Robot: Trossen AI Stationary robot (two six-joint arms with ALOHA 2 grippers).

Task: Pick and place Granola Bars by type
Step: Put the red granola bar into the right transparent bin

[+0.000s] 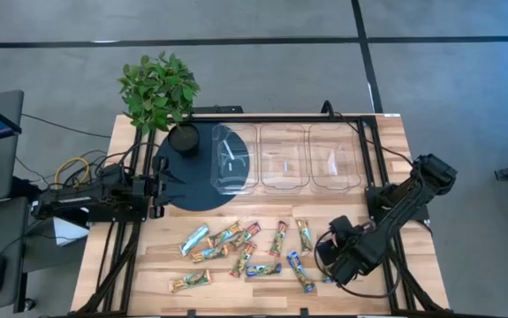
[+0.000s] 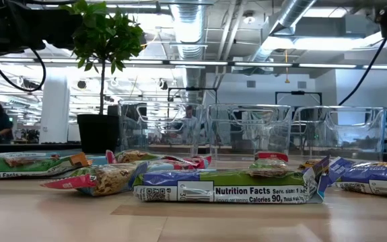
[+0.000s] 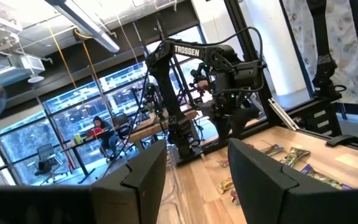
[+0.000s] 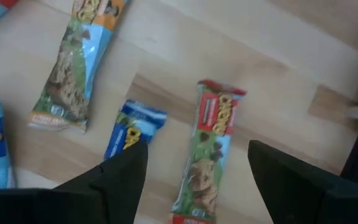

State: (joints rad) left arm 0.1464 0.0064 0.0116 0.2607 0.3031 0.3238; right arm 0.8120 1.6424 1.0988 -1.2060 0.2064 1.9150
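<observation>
Sorting has barely begun: the Granola Bars all lie scattered on the table's near half, three clear bins apparently empty. The right gripper hovers spread wide over a red-ended bar; the left gripper waits, parted and holding nothing.

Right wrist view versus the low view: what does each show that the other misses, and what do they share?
Only the right wrist view shows the right hand, fingers open, above a red-ended bar lying flat on the table. Only the low view shows the three clear bins, the potted plant and the room behind. Both show wrapped granola bars on the wooden tabletop.
</observation>
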